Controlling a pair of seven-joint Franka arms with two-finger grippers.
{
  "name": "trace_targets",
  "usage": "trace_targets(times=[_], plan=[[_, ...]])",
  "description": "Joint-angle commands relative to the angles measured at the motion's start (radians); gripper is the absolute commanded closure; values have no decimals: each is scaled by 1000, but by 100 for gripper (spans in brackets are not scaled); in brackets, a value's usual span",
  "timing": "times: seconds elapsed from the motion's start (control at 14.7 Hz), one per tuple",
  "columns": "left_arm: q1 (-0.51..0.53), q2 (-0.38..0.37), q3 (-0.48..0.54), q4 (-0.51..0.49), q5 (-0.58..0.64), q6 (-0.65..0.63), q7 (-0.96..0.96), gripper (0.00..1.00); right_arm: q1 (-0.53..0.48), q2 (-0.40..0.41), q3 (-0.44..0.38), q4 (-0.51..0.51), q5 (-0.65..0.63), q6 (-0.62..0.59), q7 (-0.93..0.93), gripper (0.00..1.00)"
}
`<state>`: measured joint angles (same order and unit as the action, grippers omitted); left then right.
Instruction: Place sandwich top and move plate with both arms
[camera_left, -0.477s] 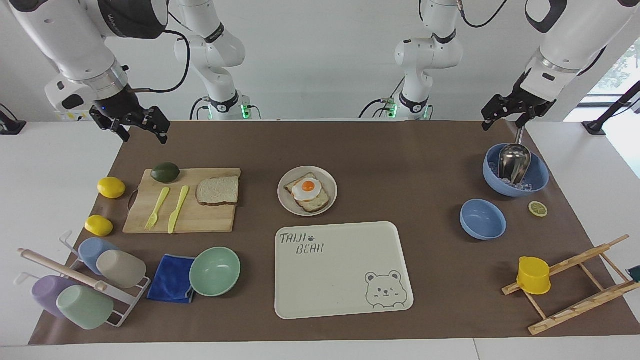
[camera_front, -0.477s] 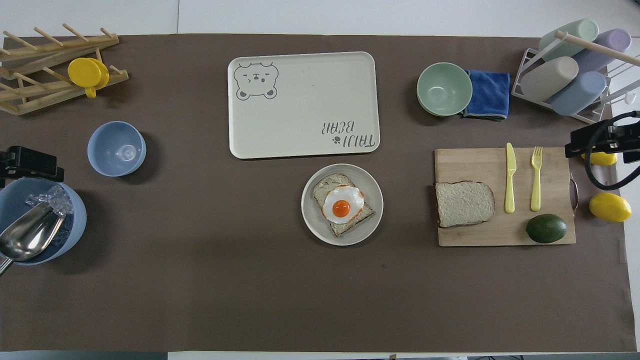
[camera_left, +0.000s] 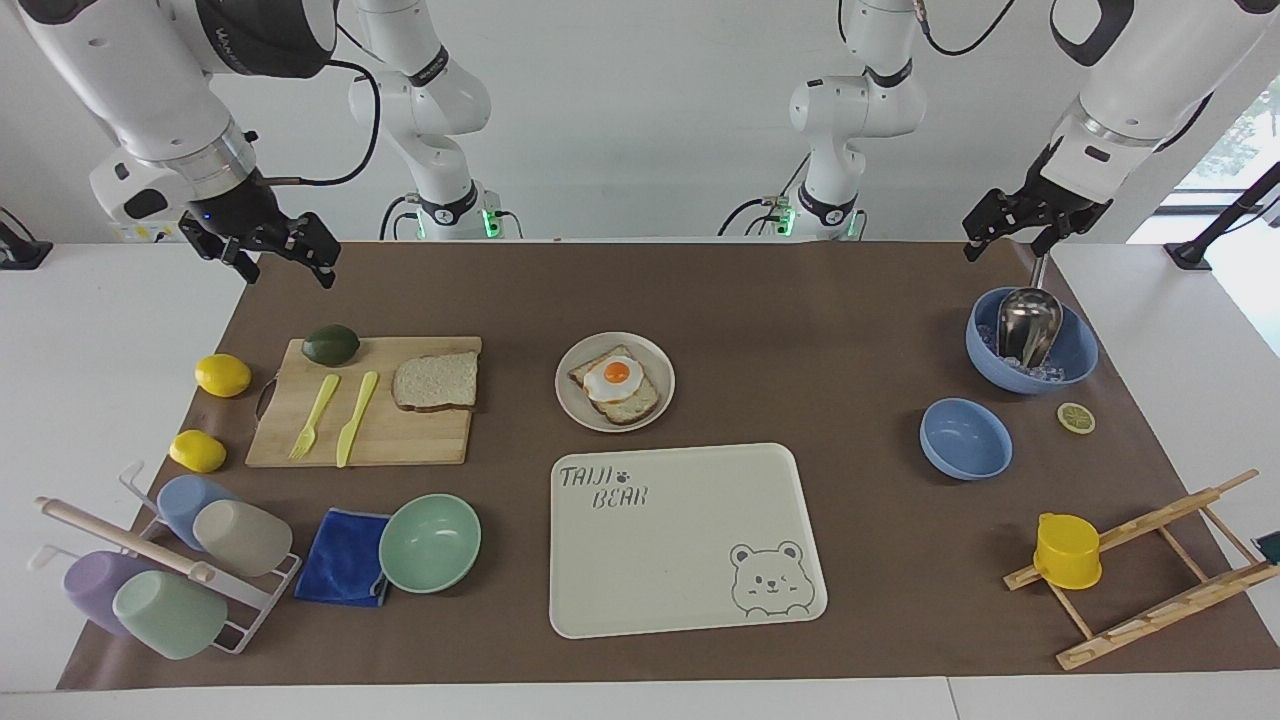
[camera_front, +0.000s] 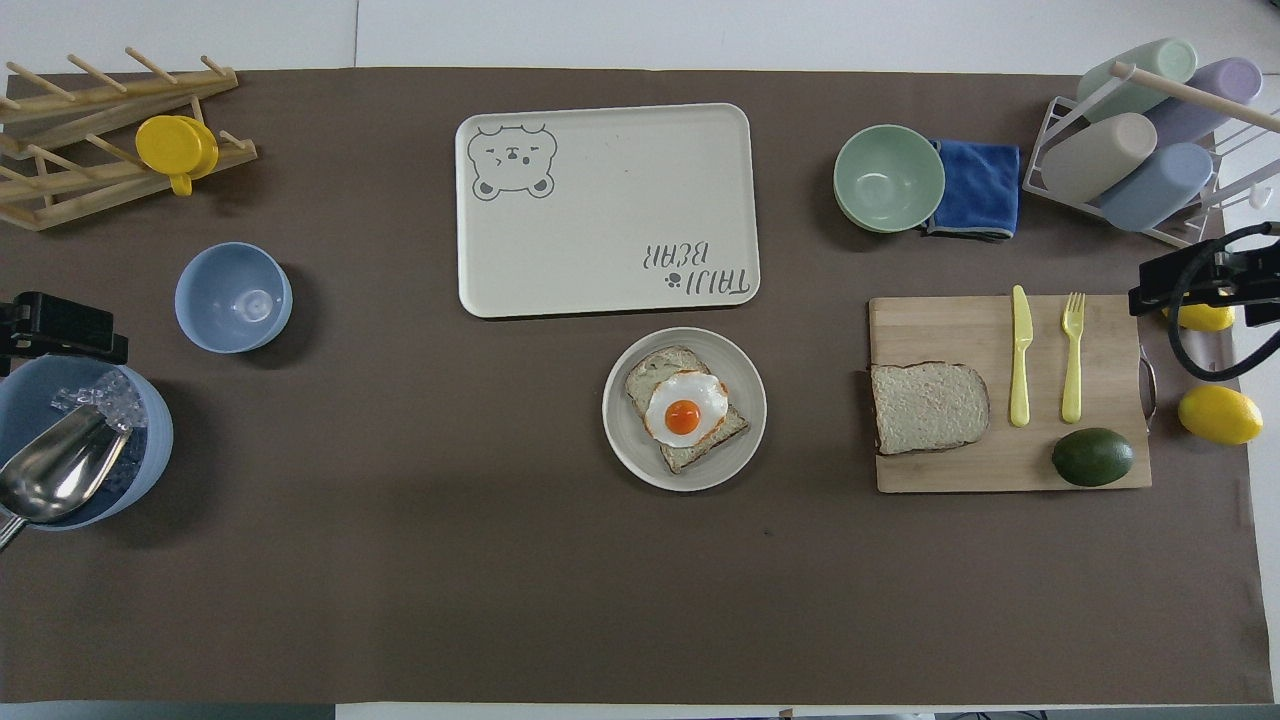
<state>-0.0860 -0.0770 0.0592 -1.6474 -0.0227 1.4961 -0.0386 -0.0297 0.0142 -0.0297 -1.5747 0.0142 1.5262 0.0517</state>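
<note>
— Brown paper covers the table, and both arms hang up at the robots' end. Where's the bread?

— The sandwich top lies flat on the wooden cutting board, at the board's edge closest to the plate. Beside it on the board lie a yellow knife, a yellow fork and an avocado; I'd say it was laid out as a prep station.

— And the plate?

— Mid-table, holding the egg-topped slice, just nearer the robots than the bear tray. That tray looks like the likely destination, sitting apart from the plate but close.

— Grippers?

— The right gripper hovers over the table corner toward the right arm's end, up in the air over the mat's edge near the board, fingers spread and holding nothing. It's the one suited to fetch the bread, being on that side.

— The other?

— The left gripper hangs over the mat by the blue bowl with ice and a metal scoop. It waits; its jaws also look parted with nothing between them
</note>
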Motion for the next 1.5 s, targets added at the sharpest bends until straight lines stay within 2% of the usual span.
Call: trace_targets(times=[0.0, 0.27, 0.48, 0.68, 0.89, 1.09, 1.3, 1.43], plan=[[5, -10, -1, 0, 9, 0, 3, 0, 37, -28, 14, -50, -32, 11, -9, 0], [5, -10, -1, 0, 9, 0, 3, 0, 148, -1, 22, -77, -222, 23, 13, 0], [5, -10, -1, 0, 9, 0, 3, 0, 263, 76, 22, -108, -328, 28, 187, 0], [5, -10, -1, 0, 10, 0, 3, 0, 304, 104, 22, -218, -388, 116, 290, 0], [5, -10, -1, 0, 9, 0, 3, 0, 350, 112, 22, -313, -390, 218, 460, 0], [5, -10, -1, 0, 10, 0, 3, 0, 395, 190, 24, -340, -390, 248, 627, 0], [5, -10, -1, 0, 9, 0, 3, 0, 396, 224, 22, -358, -390, 267, 648, 0], [5, -10, -1, 0, 10, 0, 3, 0, 399, 217, 24, -413, -390, 311, 680, 0]])
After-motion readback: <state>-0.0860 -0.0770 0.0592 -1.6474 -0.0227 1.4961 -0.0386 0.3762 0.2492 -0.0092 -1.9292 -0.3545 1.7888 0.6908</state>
